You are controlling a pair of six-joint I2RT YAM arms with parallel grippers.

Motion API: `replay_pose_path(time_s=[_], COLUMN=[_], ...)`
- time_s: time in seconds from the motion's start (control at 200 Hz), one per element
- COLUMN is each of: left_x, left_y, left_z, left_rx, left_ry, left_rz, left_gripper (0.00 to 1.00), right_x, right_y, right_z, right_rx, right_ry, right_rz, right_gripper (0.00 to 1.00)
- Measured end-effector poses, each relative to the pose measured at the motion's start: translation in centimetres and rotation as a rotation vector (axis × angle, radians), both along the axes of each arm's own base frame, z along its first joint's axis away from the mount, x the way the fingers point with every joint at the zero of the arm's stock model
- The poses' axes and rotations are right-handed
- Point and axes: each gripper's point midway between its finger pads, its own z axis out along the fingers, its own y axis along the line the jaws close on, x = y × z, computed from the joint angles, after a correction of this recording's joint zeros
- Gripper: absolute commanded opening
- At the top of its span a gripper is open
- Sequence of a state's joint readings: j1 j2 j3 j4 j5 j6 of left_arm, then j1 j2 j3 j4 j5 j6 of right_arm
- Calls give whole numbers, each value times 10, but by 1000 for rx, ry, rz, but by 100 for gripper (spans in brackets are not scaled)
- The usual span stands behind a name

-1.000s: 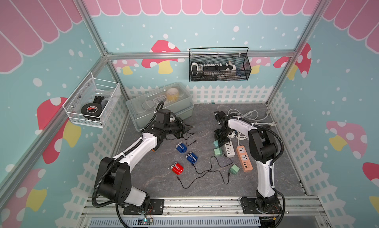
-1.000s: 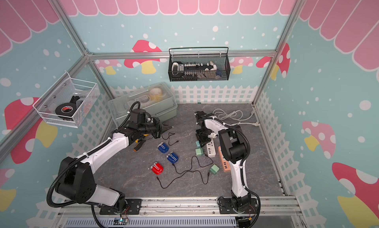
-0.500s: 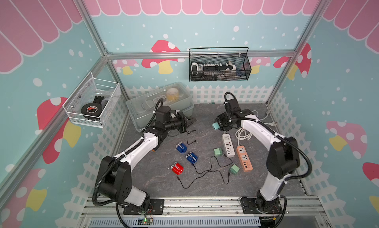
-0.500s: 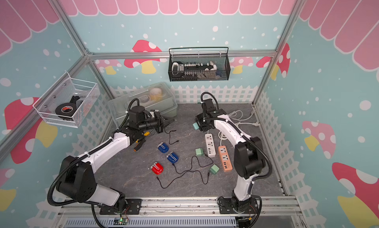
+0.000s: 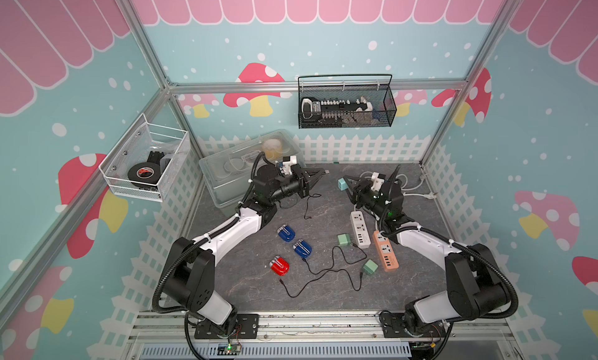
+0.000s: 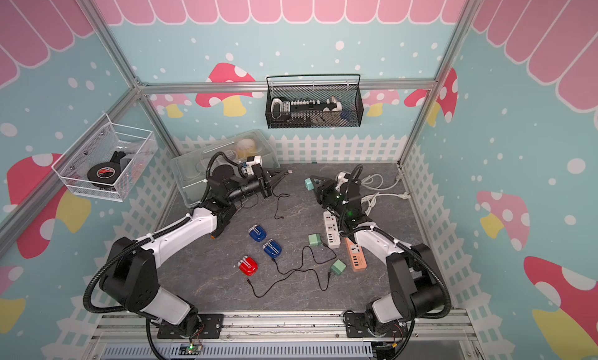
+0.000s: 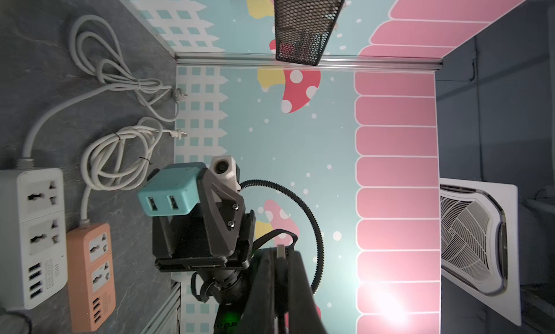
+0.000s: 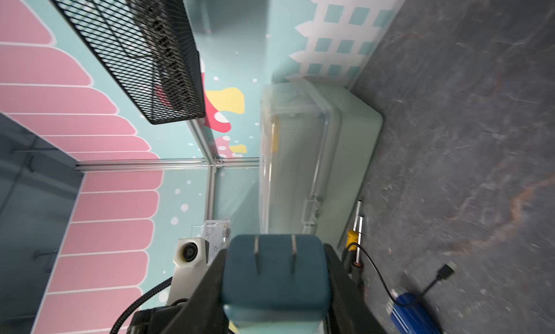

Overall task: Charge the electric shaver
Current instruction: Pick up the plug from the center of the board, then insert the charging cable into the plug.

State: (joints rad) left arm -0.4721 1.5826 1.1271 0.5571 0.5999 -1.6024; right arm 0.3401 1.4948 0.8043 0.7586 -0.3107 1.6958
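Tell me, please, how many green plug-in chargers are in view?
3 chargers: one held in the right tool; one lying beside the white power strip; one near the orange power strip. None seems hidden.

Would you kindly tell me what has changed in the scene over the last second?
The right pincer, gripping the teal adapter throughout, lifted it from beside the white power strip and carried it back toward the centre. The left pincer, shut on the cable's USB plug, rose and reached toward the adapter. The red shaver, the white strip and the orange power strip stayed put.
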Motion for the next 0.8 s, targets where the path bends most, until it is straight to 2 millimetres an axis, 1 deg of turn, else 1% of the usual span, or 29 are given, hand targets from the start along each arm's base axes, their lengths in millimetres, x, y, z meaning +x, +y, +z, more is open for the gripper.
replay_pose_path(time_s=[0.09,0.205,0.3,0.425,0.67,0.8], left_x=[1,1,2,3,9,8], left_y=[-4,-4,-4,-6,-16,-18], left_z=[3,8,13,15,-3,-5], left_rx=[-23,-37,-44,-53,-34,-22], left_ry=[-26,-55,-83,-100,-76,-84], left_rz=[5,20,33,44,44,46], left_gripper=[0,0,0,0,0,0], right_x=[4,1,-2,-3,-3,-2], right_y=[0,-4,-6,-7,-9,-9], right_z=[23,51,65,71,72,74], right_rx=[86,165,205,231,256,273], right_ry=[-87,-177,-217,-231,-220,-216], right_rz=[-6,-12,-13,-12,-17,-24], right_gripper=[0,0,0,0,0,0])
